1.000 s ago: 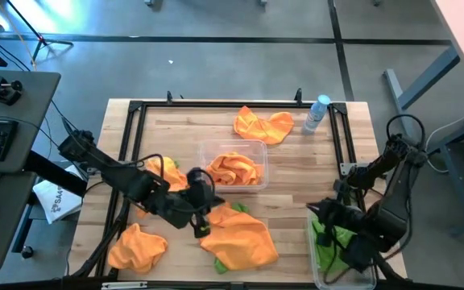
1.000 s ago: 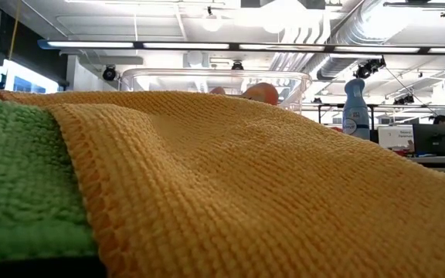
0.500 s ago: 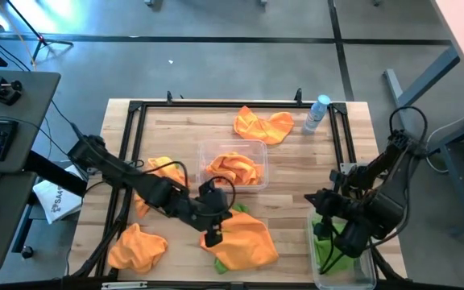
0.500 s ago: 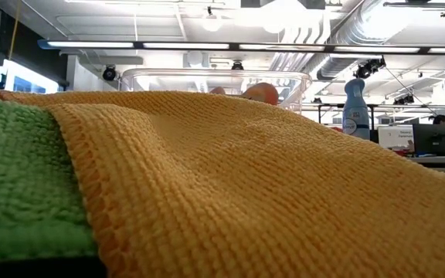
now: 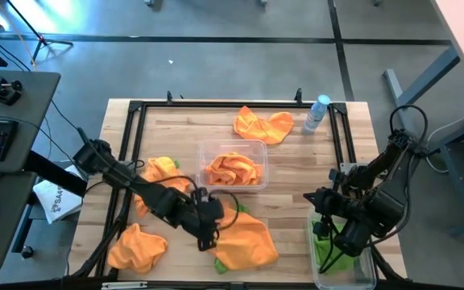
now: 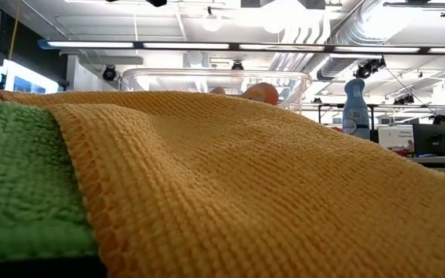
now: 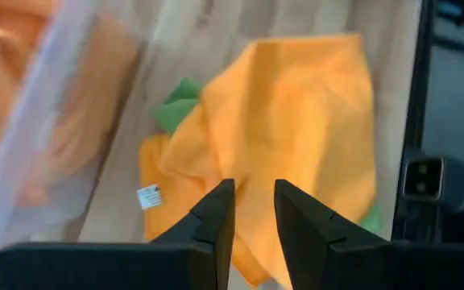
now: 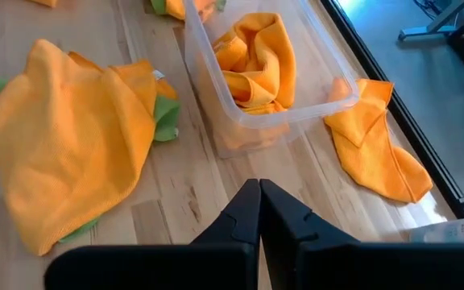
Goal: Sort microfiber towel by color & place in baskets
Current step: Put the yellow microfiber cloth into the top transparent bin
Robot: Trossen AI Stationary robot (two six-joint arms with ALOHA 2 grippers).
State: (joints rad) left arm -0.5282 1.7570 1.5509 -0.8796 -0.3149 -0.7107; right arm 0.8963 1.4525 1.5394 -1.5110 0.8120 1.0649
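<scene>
A big orange microfiber towel (image 5: 246,238) lies spread over a green one (image 7: 176,105) near the table's front. My left gripper (image 7: 254,201) hangs open well above that orange towel's left edge (image 5: 210,235), pointing steeply down; I see no touch. A clear basket (image 5: 256,150) at the table's middle holds crumpled orange towels (image 8: 256,56). A second clear basket (image 5: 353,278) at the near right holds a green towel (image 5: 329,250). My right gripper (image 8: 258,209) is shut and hovers left of that basket (image 5: 314,200), holding nothing.
Loose orange towels (image 5: 163,171) lie at the far edge (image 5: 263,125), at the left under my left arm and at the near left (image 5: 135,246). A clear bottle with a blue cap (image 5: 316,113) stands at the far right. A black frame (image 5: 131,109) rims the table.
My left gripper has come down and toward the table's near edge, tipping more steeply downward, and now hangs over the big orange towel's left edge. My right gripper has drawn a little away from the right basket toward the table's far edge. No towel has moved.
</scene>
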